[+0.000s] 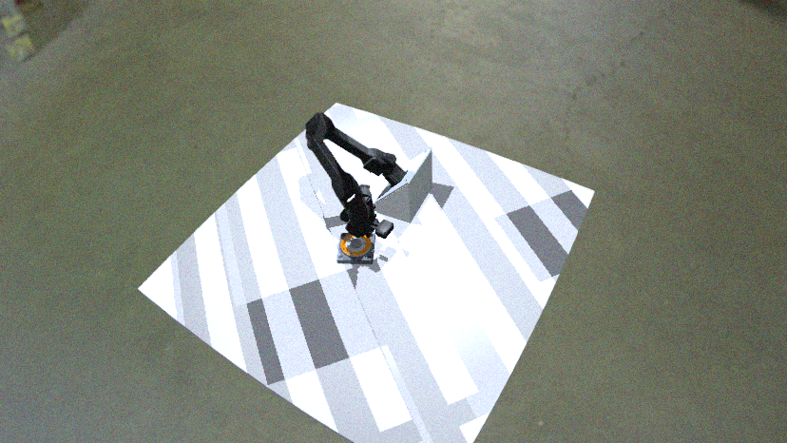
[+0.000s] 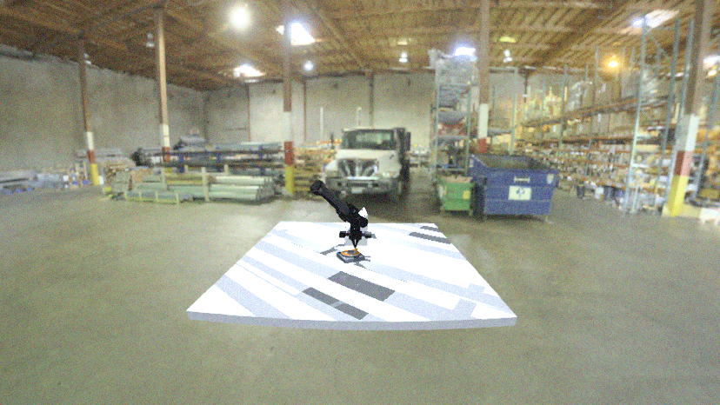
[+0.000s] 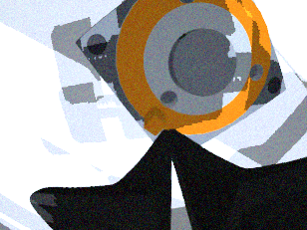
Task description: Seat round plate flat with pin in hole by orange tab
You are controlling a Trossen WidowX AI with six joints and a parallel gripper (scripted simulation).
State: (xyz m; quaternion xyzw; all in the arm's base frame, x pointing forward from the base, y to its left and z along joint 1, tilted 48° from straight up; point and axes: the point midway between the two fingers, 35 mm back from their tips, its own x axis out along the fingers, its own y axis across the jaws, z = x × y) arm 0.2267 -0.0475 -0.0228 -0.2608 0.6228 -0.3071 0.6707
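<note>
The round plate (image 1: 344, 246) (image 3: 131, 64) has an orange ring and sits around the grey post (image 3: 202, 62) on the dark square base (image 1: 355, 260) (image 2: 348, 260). In the wrist view its orange tab (image 3: 154, 119) points down-left, with a dark hole (image 3: 168, 97) just inboard of it. No pin can be made out. Whether the plate lies flat or tilted is too small to tell. My gripper (image 3: 168, 135) (image 2: 356, 247) is shut and empty. Its tips are at the plate's edge, just right of the tab in the wrist view; contact is unclear.
An upright grey panel (image 1: 410, 192) stands beside the arm, behind the base in the top view. The arm (image 1: 330, 164) reaches over from behind the base. The white table (image 1: 440, 308) (image 2: 428, 302) carries grey striped shadows.
</note>
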